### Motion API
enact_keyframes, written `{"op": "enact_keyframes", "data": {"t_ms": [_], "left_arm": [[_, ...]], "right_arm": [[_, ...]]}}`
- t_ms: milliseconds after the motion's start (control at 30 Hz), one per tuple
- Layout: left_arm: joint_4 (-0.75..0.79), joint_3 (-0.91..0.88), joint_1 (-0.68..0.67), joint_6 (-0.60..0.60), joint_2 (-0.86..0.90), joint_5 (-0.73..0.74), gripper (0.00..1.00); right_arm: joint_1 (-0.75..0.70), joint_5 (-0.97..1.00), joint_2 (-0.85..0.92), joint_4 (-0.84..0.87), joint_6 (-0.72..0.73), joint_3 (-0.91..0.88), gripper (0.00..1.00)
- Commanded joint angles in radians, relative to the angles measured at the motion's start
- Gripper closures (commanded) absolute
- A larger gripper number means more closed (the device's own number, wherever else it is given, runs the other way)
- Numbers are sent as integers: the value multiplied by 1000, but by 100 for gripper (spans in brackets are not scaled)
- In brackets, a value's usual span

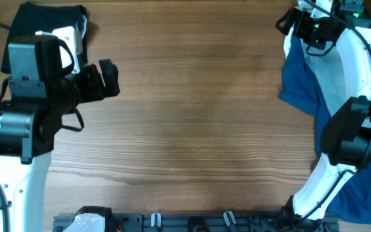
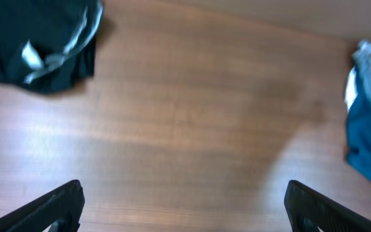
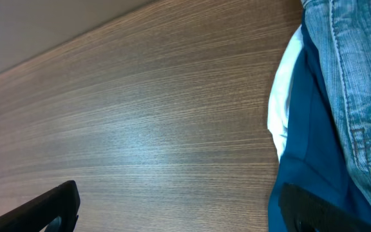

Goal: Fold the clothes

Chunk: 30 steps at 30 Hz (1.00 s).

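The black shorts [image 1: 40, 22] lie folded at the table's far left corner, with the white label and pale lining showing, partly hidden under my left arm. In the left wrist view the shorts [image 2: 37, 38] are at the top left, well away from the fingers. My left gripper [image 1: 110, 78] [image 2: 184, 206] is open and empty above bare wood, right of the shorts. My right gripper [image 1: 293, 22] [image 3: 179, 206] is open and empty at the far right, one finger over the edge of a royal-blue garment.
A royal-blue garment [image 1: 301, 84] [image 3: 308, 167] and light-blue denim shorts [image 1: 332, 74] [image 3: 356, 77] are piled along the right edge, with white fabric [image 3: 281, 103] beneath; the pile also shows in the left wrist view [image 2: 366, 135]. The wooden table [image 1: 198, 122] spans the middle.
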Motion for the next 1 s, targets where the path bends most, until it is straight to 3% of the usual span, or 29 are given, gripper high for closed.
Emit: {"op": "enact_keyframes", "data": {"t_ms": [0,167,200,233,333,500,733,967], "left_arm": [[183,-105,-2,-8,-69,11,0],[941,-887,39,-19,-523,9,0],[1067,-1089,80,-65,-658,14,0],[1111,-1172,91,-66,-720,16,0],[1163,-1365,99,-65,-935,-3,0],[1162,-1501,98,-66,-1093,-22,0],[1187,-1619,98,-66,-1213,-21,0],[1121,-1623,97,-65,-1240,-22,0]], "right_arm": [[3,10,11,2,-10,-3,0],[3,10,11,2,-10,-3,0],[3,10,11,3,-10,-3,0],[3,10,11,3,-10,-3,0],[3,10,11,3,-10,-3,0],[3,10,11,3,-10,-3,0],[3,10,11,3,-10,-3,0],[3,10,11,3,-10,-3,0]]}}
